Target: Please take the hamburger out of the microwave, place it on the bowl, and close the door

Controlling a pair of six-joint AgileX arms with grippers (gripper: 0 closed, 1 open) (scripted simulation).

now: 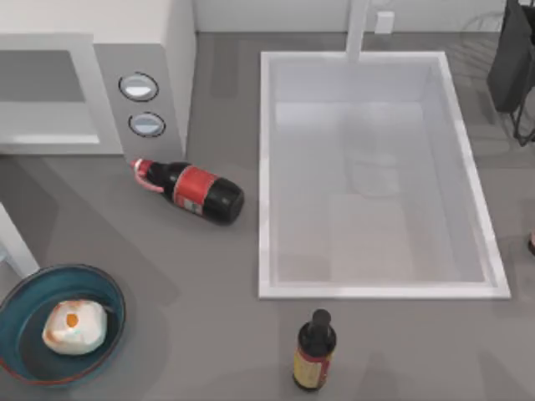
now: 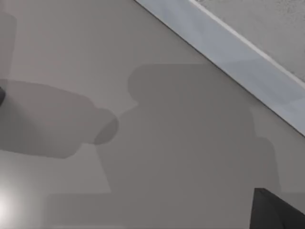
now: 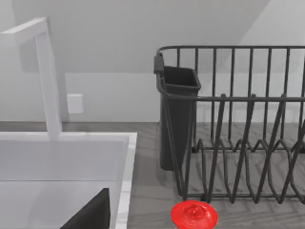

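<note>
Now, at the lower left of the top view, the hamburger (image 1: pixel 75 326) lies inside the bowl (image 1: pixel 23 307), about at its middle. Lower centre, a dark bottle (image 1: pixel 314 349) stands upright, just below the sink (image 1: pixel 380 291). Further up, a cola bottle (image 1: pixel 194 190) lies on its side, its cap near the microwave (image 1: pixel 113 92) at the upper left. A white strip at the left edge may be the door (image 1: pixel 14 242); I cannot tell for sure. Whether the left gripper and the right gripper are open or closed, I cannot tell. The right wrist view has a red cap (image 3: pixel 194 214) before a dish rack (image 3: pixel 238 119).
</note>
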